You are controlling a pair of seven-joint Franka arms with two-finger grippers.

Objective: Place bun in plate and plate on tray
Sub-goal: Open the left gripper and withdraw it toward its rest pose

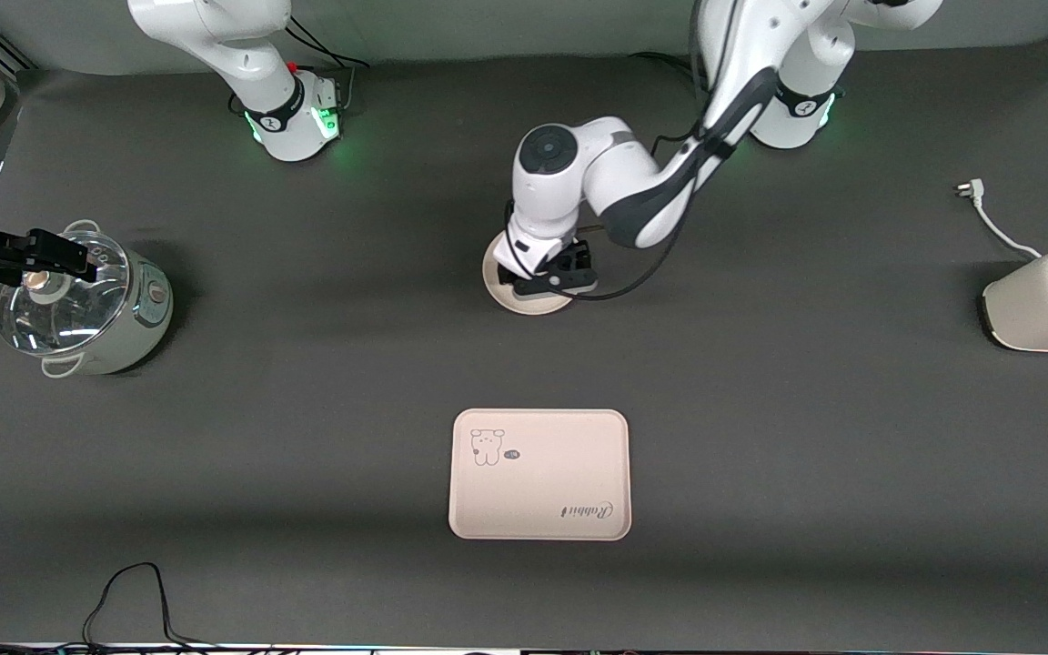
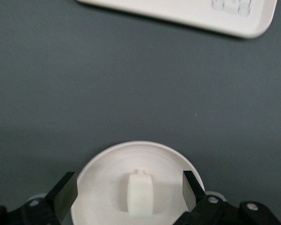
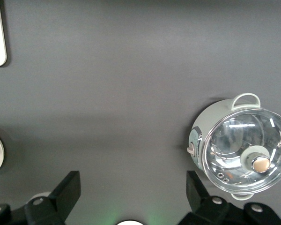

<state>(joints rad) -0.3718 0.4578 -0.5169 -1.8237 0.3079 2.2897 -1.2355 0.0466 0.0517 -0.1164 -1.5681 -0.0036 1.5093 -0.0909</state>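
The left tool (image 2: 126,194) is above the plate (image 2: 100,176), fingers spread wide, with the bun (image 2: 140,196) lying free below them. I'd come down with care (no nudging the bun) before taking the plate's rim. The tray (image 1: 539,474) lies nearer the camera. The right tool (image 3: 131,199) waits, open, above the counter (image 1: 806,409).

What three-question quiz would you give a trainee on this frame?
1. True or false: the bun lies on the plate, and the plate is not yet on the tray.
2. The left gripper is: A) shut on the bun; B) open, fingers well above the bun; C) shut, empty.
3. Which gripper waits open, up in the air, away from the plate?
Key: 1 true; 2 B; 3 the right gripper.
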